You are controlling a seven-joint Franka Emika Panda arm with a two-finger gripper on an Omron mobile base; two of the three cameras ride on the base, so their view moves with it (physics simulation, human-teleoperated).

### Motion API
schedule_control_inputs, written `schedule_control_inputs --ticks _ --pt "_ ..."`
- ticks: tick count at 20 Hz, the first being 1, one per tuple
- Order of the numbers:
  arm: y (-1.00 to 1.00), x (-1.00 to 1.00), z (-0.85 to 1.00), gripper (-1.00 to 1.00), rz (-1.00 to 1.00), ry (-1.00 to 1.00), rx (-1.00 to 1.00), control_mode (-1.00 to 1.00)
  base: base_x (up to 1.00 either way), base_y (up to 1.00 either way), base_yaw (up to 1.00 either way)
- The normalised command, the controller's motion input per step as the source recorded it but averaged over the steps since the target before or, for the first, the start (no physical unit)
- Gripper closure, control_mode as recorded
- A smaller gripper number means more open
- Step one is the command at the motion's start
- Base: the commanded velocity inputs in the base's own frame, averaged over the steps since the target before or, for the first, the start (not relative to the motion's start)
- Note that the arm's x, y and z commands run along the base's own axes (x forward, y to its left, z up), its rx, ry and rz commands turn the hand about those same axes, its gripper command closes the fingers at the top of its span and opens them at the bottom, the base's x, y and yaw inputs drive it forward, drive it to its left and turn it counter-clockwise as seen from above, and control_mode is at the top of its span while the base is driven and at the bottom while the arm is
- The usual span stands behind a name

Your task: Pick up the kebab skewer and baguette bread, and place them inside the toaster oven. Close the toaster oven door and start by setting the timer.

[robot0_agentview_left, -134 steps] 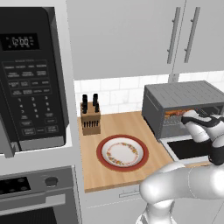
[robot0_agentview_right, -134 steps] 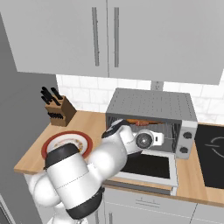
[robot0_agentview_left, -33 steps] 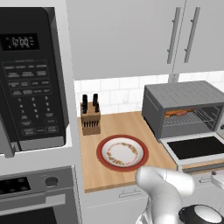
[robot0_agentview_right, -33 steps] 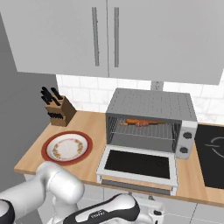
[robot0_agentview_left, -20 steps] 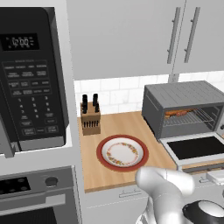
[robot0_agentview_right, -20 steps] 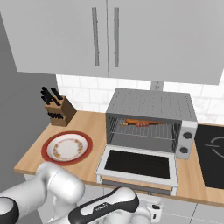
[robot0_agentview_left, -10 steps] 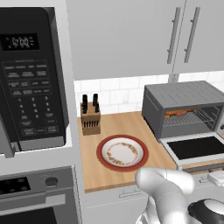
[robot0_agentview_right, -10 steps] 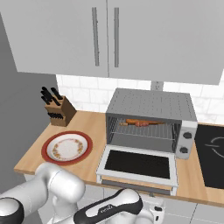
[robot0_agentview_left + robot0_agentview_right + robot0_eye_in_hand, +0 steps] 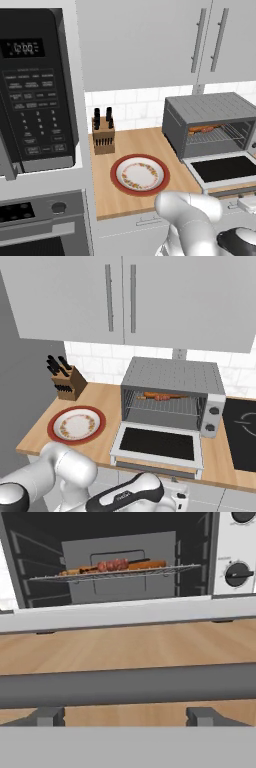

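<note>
With skewer (image 9: 114, 564) and bread (image 9: 145, 564) now on the oven (image 9: 172, 391) rack, the gripper (image 9: 122, 716), jaws apart, has dropped below the door (image 9: 157, 443) handle to close it.

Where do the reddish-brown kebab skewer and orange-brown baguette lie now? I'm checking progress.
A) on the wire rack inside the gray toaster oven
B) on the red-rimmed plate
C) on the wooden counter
A: the kebab skewer and baguette lie on the wire rack inside the gray toaster oven, its door folded down.
</note>
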Motion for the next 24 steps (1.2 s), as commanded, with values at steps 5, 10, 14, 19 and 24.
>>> schedule_control_inputs --ticks 5,10,14,19,24 --pt "0.12 0.22 0.09 -1.00 0.00 0.00 0.00 -1.00 0.00 0.00 0.00" --pt "0.22 0.13 0.34 -1.00 0.00 0.00 0.00 -1.00 0.00 0.00 0.00" --pt "0.29 0.09 0.44 -1.00 0.00 0.00 0.00 -1.00 0.00 0.00 0.00" --pt "0.14 0.09 0.17 -1.00 0.00 0.00 -0.01 -1.00 0.00 0.00 0.00" --pt "0.00 -0.22 -0.23 -1.00 0.00 0.08 -0.01 -1.00 0.00 0.00 0.00"
